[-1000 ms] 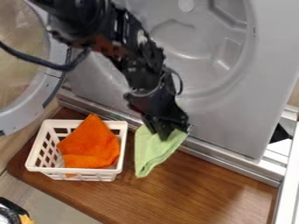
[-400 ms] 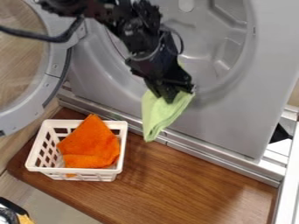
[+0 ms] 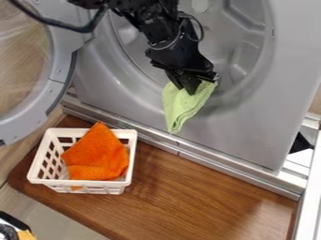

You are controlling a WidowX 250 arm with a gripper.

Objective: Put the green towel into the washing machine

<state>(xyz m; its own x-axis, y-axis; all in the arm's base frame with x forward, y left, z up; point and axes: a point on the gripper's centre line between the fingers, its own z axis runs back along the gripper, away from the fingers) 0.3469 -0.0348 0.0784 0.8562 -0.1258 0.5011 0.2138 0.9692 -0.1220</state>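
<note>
The black gripper (image 3: pixel 191 89) is in front of the lower part of the washing machine's round opening, shut on the top of the green towel (image 3: pixel 182 107). The towel hangs down from it, its lower tip in front of the machine's front panel, above the metal rail. The grey washing machine (image 3: pixel 251 126) has its round door (image 3: pixel 59 79) swung open to the left. Part of the drum (image 3: pixel 216 47) shows behind the arm.
A white basket (image 3: pixel 87 184) with an orange cloth (image 3: pixel 97 154) in it stands on the left of the brown wooden board (image 3: pixel 207 201). A metal rail (image 3: pixel 219 161) runs along the machine's base. A dark object lies at the lower left corner.
My gripper has risen and shifted slightly right with the green towel, which has gone from low near the board to hanging in front of the machine. The basket and orange cloth have not moved.
</note>
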